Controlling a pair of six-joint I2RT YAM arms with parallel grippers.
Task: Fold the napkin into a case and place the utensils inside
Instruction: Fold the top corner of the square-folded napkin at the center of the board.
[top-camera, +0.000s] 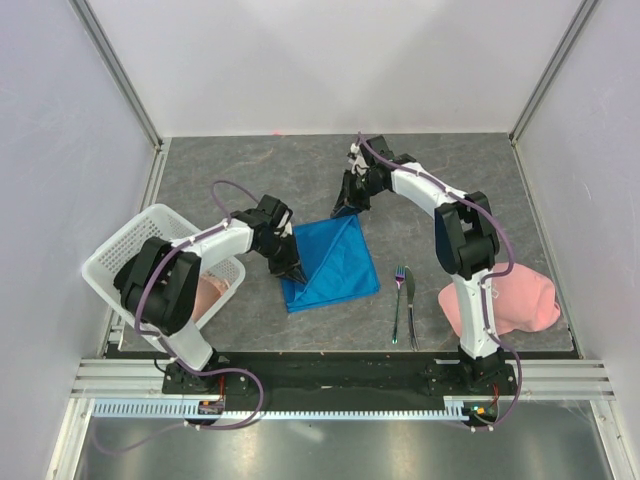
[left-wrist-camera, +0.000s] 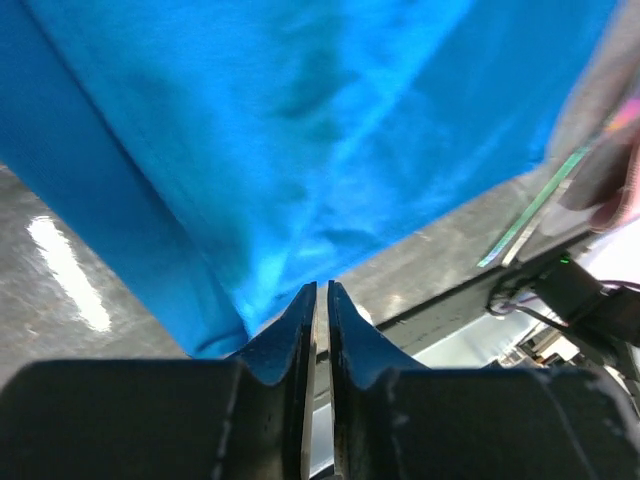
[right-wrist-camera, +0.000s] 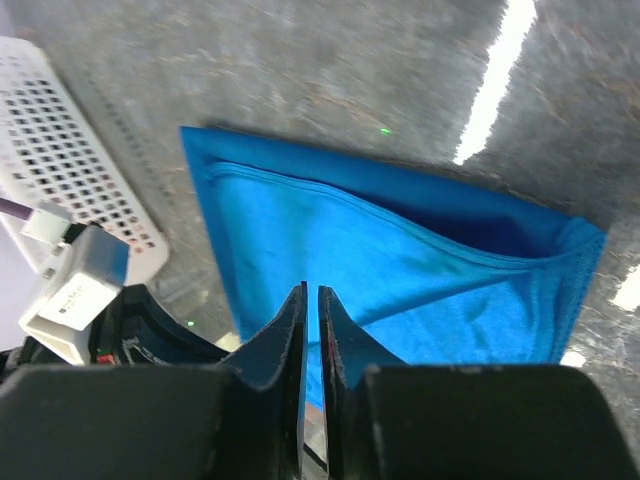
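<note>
The blue napkin (top-camera: 330, 262) lies folded on the grey table, with layered edges showing in the right wrist view (right-wrist-camera: 400, 270). My left gripper (top-camera: 290, 268) hovers at its near-left edge; in the left wrist view the jaws (left-wrist-camera: 321, 285) stand shut to a thin slit with nothing in it, just off the cloth (left-wrist-camera: 300, 130). My right gripper (top-camera: 345, 205) is over the far corner, its jaws (right-wrist-camera: 311, 288) likewise shut and empty above the cloth. The fork (top-camera: 398, 298) and knife (top-camera: 411, 310) lie side by side on the table, right of the napkin.
A pale pink cloth (top-camera: 515, 300) lies bunched at the right, by the right arm's base. A white perforated basket (top-camera: 130, 245) with something pink inside stands at the left, its wall also in the right wrist view (right-wrist-camera: 70, 150). Frame walls enclose the table.
</note>
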